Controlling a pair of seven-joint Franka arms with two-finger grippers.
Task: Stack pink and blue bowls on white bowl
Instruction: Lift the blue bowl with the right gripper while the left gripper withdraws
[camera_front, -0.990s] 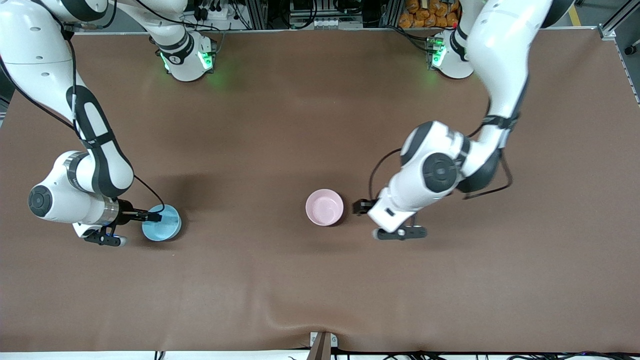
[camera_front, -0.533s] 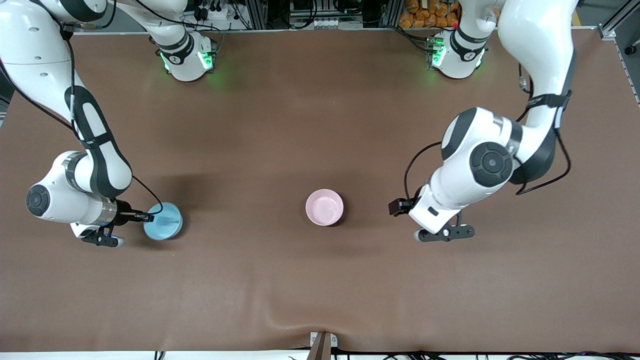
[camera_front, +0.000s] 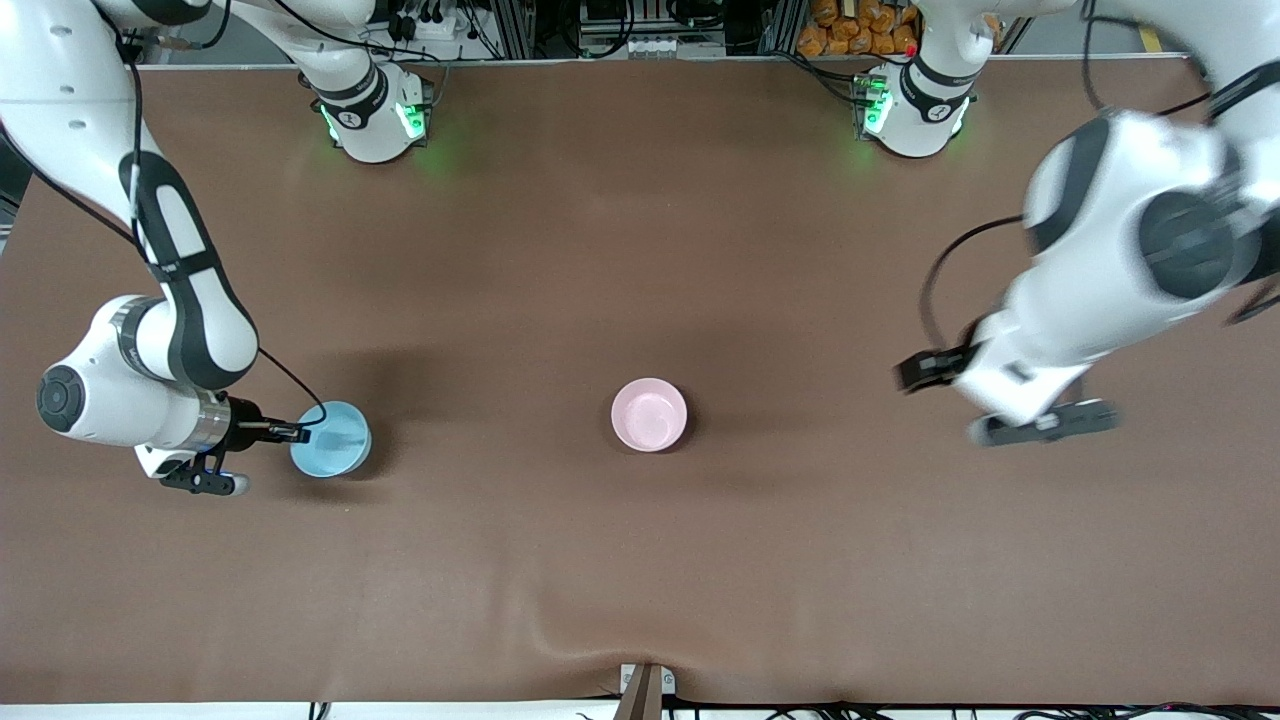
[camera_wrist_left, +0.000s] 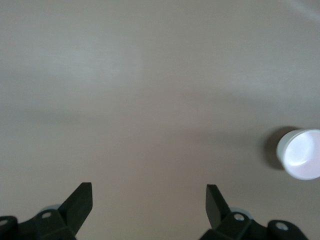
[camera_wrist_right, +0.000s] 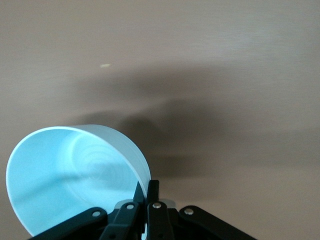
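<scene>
The pale pink bowl (camera_front: 649, 414) stands upright near the table's middle and also shows in the left wrist view (camera_wrist_left: 301, 154). The white bowl does not show on its own; I cannot tell whether it is under the pink one. My right gripper (camera_front: 300, 433) is shut on the rim of the light blue bowl (camera_front: 335, 440) at the right arm's end of the table. In the right wrist view the blue bowl (camera_wrist_right: 65, 175) hangs tilted from the gripper (camera_wrist_right: 148, 187). My left gripper (camera_front: 915, 372) is open and empty over bare table, well apart from the pink bowl; its fingers (camera_wrist_left: 80, 197) stand wide.
The brown table mat (camera_front: 640, 250) is bare around the bowls. The arm bases (camera_front: 375, 115) stand along the edge farthest from the front camera. A small bracket (camera_front: 645, 685) sits at the edge nearest it.
The left arm has swung away from the pink bowl toward its own end of the table, gripper open. The right gripper has shifted the blue bowl slightly toward the pink bowl.
</scene>
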